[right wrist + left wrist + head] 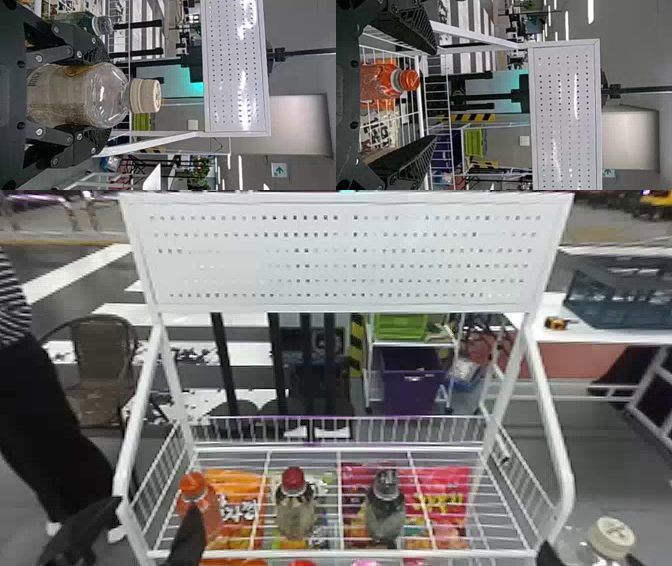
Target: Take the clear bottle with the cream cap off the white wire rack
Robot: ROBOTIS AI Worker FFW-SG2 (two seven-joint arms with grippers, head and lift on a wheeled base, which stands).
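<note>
- Right gripper [106, 95], fingers clasping the clear bottle [79, 99], held it upright outside the rack's [340, 554] near right corner; an inward swing could knock it against that edge.
- Left gripper [434, 95], spread wide, empty, hung by the near left corner.

Three bottles [295, 517] are set abreast in the rack [340, 554], packets [442, 495] being seen through its wires; right of it, a fourth bottle [611, 538] is held in the right gripper [590, 556]; behind, a cart [412, 345] is placed

Green arrow sign [279, 170] on wall [305, 170]; characters on orange packet [230, 480], pink packet [452, 480], cream-capped bottle label [55, 95]
</note>
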